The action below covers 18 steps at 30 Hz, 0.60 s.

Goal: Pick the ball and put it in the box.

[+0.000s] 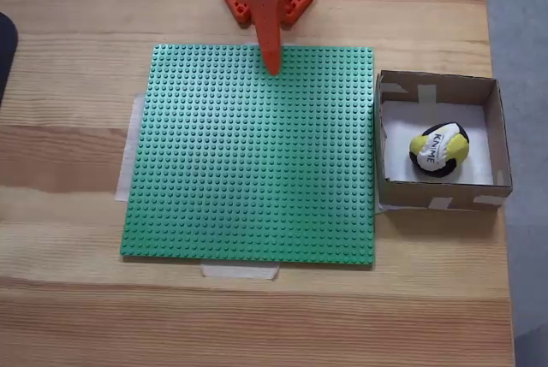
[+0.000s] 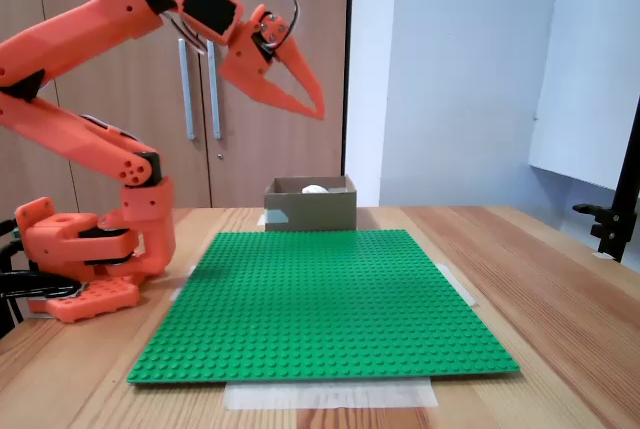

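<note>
Sitting inside the square shallow brown cardboard box (image 1: 441, 140) with its white bottom and pale tape pieces on the walls, the small soft ball (image 1: 439, 150) of yellow, black and white panels with black lettering rests a little toward the near wall as the top-down fixed view shows it — so the placing looks done rather than pending. The ball seems light and squashy, a stitched panelled skin that would give under a squeeze and not slip much; if it had to be taken up again, a hold across its widest middle from above would likely suit best, with the box walls leaving room on either side. In the side-on fixed view only a pale sliver of it (image 2: 314, 189) peeps over the box rim (image 2: 310, 205). Just beside the box lies the green studded baseplate (image 1: 257, 153), taped flat on the wooden bench (image 1: 68, 153). The orange two-finger gripper (image 2: 315, 109) hangs high above the plate's far edge, well apart from the box — its jaws look drawn together and carry nothing.
</note>
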{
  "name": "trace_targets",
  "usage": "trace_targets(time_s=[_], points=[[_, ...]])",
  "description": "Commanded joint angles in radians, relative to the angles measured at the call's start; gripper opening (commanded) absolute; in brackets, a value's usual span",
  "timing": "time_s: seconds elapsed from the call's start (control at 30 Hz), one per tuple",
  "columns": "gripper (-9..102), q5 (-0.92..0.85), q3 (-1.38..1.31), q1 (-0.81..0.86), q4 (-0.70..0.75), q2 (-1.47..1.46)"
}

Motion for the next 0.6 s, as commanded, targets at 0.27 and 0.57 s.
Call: trace_targets(time_s=[0.27, 0.57], points=[[-1, 0.003, 0.17, 0.081, -0.04, 0.153], [-1, 0.008, 0.318, 0.16, -0.117, 0.187]])
